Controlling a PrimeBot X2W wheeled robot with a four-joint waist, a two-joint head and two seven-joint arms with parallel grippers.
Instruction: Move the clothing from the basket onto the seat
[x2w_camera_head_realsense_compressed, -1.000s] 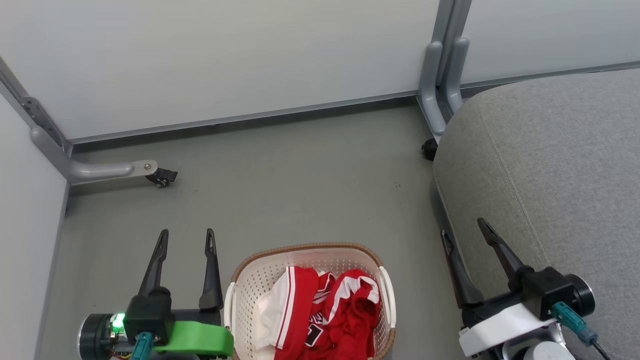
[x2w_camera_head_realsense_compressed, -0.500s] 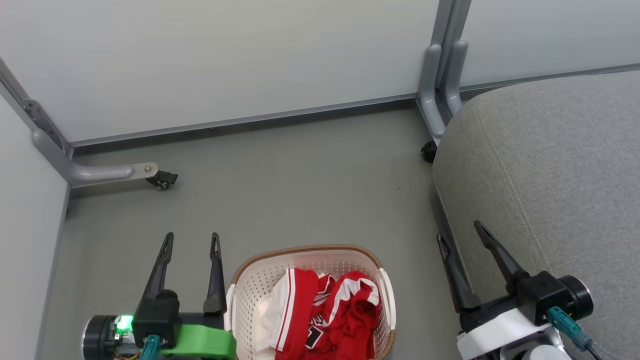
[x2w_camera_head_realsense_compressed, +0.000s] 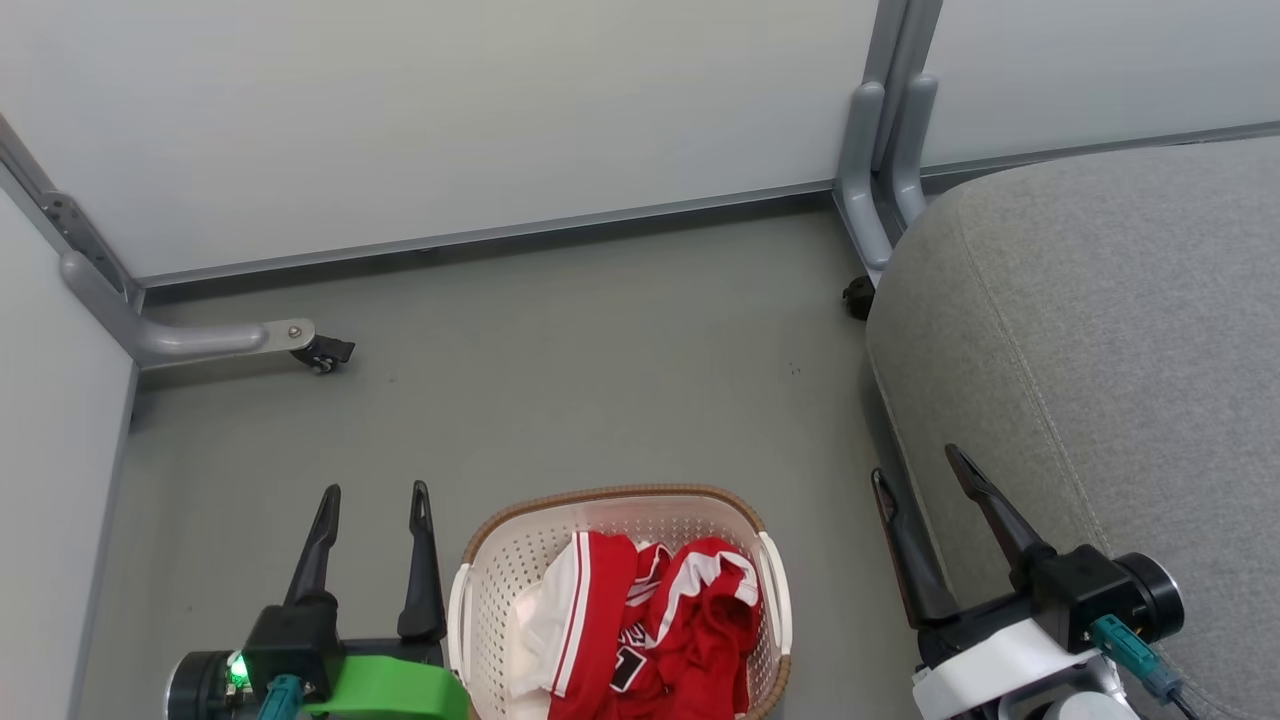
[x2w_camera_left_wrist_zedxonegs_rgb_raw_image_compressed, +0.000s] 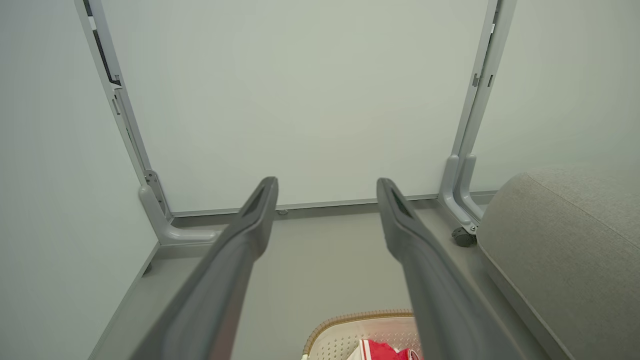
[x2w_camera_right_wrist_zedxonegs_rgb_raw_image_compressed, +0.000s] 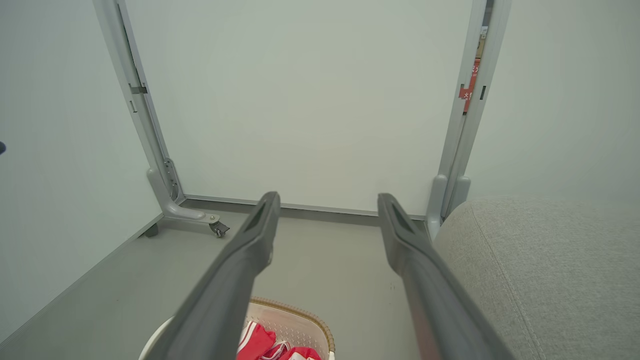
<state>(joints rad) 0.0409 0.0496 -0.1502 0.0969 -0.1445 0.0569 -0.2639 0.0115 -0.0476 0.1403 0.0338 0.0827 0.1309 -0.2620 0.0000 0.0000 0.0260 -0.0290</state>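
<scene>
Bright red soft clothing (x2w_camera_head_realsense_compressed: 650, 630) sits bunched in the cream perforated plastic basket (x2w_camera_head_realsense_compressed: 610, 493) at bottom centre, big grey fabric seat (x2w_camera_head_realsense_compressed: 1100, 330) at right, left gripper (x2w_camera_head_realsense_compressed: 375, 490) and right gripper (x2w_camera_head_realsense_compressed: 915, 463) flanking it, jaws wide apart, holding nothing.

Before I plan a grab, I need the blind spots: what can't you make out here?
- Basket: near side cut off by the head view's bottom edge.
- Clothing: bunched together, lettering mostly hidden in folds, head view.
- Seat: runs off the head view's right edge.
</scene>
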